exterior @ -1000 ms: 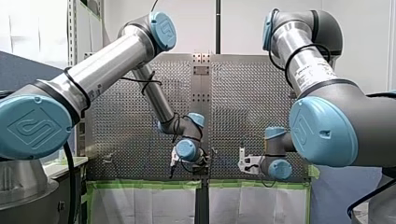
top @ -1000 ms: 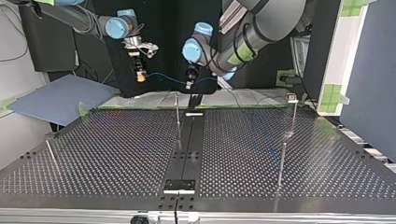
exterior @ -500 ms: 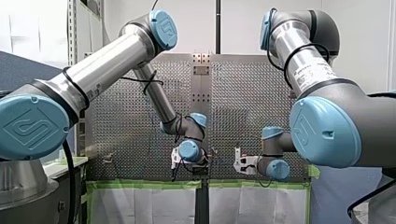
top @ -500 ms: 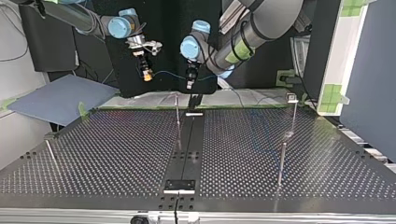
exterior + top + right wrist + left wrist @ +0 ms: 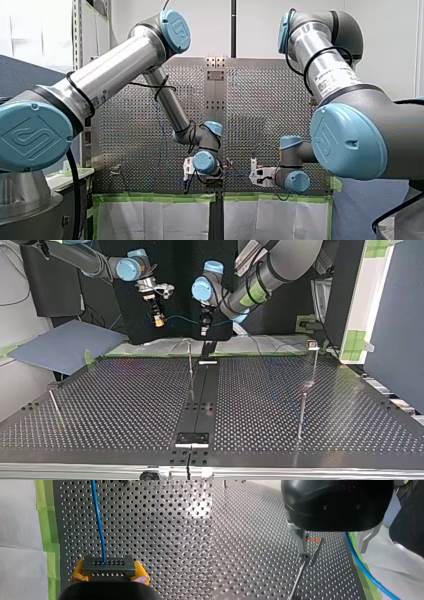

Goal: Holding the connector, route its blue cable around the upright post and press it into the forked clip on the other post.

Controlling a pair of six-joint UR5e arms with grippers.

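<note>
Two grippers noted aloft over the far edge of the perforated metal table, near each other in the top view.

Checked on the right gripper: yellow pads clamped on either side of the dark grey rectangular connector, block square in the grasp and clear of the table surface.

Thin blue cable out of the connector's upper row of holes, straight ahead from that gripper over the perforated plate, alongside a strip of green tape. Traced in the top view through a shallow sag across to the left gripper and on past it.

Checked on the left gripper: black body, metal fingers standing wide apart, clamped on nothing. Cable between them, close by one finger (contact not determinable).

Under that gripper, nearer the other finger: thin upright metal post topped by a forked clip, with a small orange piece between the prongs. Cable not seated in the fork, off to one side of it.

Further slim posts upright elsewhere on the table, well apart from both grippers.
</note>
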